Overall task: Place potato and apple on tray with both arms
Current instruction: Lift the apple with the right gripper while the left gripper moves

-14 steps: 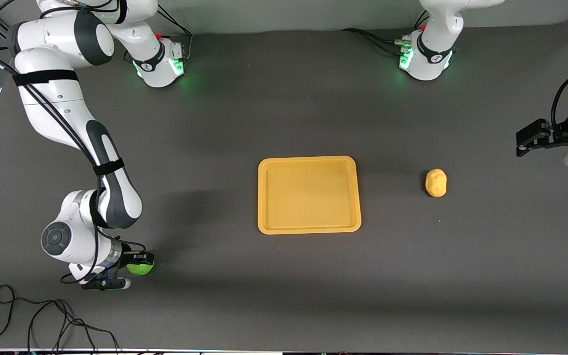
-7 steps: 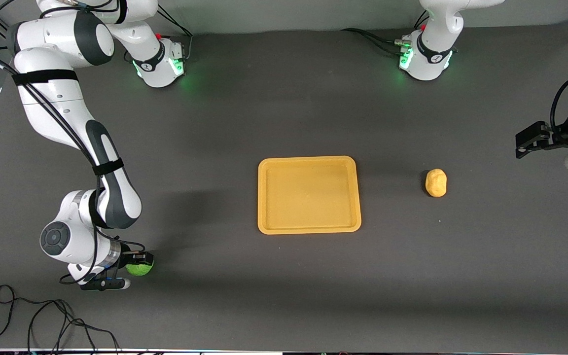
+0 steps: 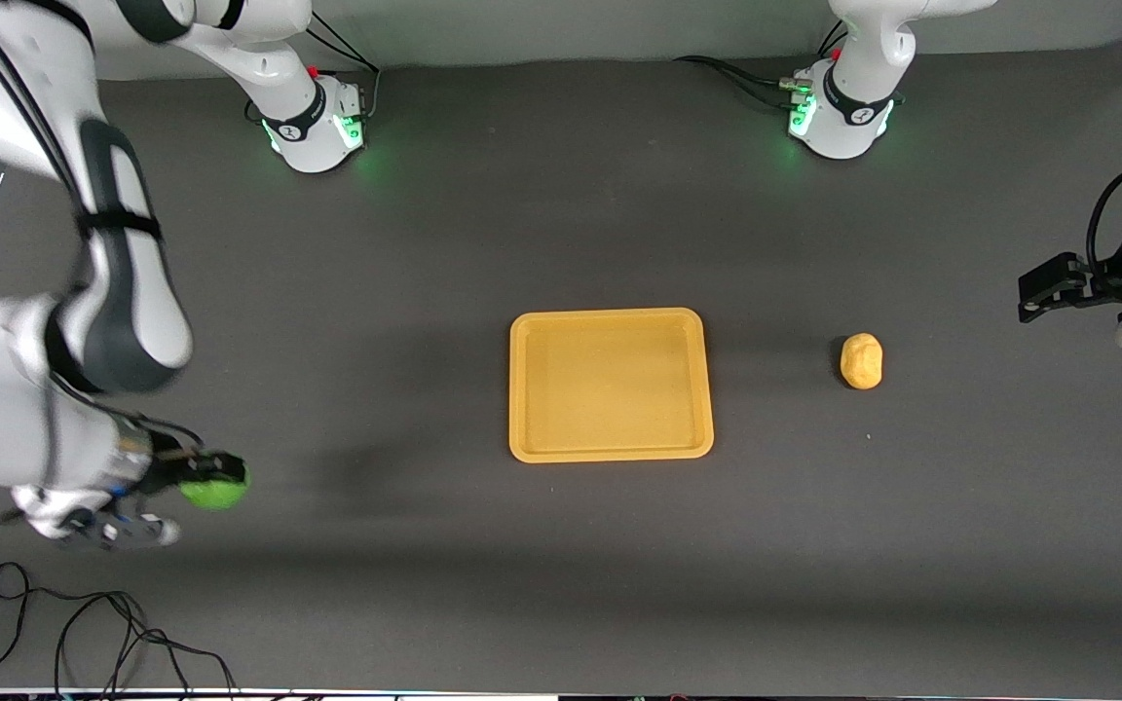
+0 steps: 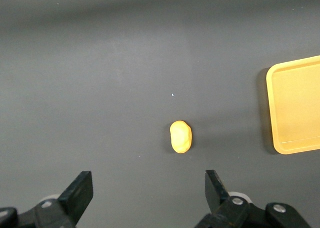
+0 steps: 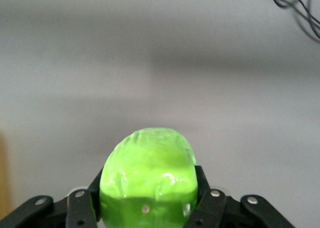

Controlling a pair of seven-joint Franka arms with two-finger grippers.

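The yellow-orange tray (image 3: 610, 450) lies in the middle of the table, and its corner shows in the left wrist view (image 4: 280, 112). The yellow-tan potato (image 3: 861, 360) lies on the table beside the tray toward the left arm's end; it also shows in the left wrist view (image 4: 180, 136). My right gripper (image 3: 203, 479) is shut on the green apple (image 3: 213, 485) and holds it above the table at the right arm's end; the apple fills the right wrist view (image 5: 147, 175). My left gripper (image 4: 148, 193) is open and empty, up in the air at the left arm's end, apart from the potato (image 3: 1043, 292).
Loose black cables (image 3: 84, 633) lie on the table near the front camera at the right arm's end. The two green-lit arm bases (image 3: 319, 127) stand along the table's edge farthest from the front camera.
My right gripper has lifted the apple off the table and risen toward the camera. My left gripper has drifted slightly toward the front camera's side.
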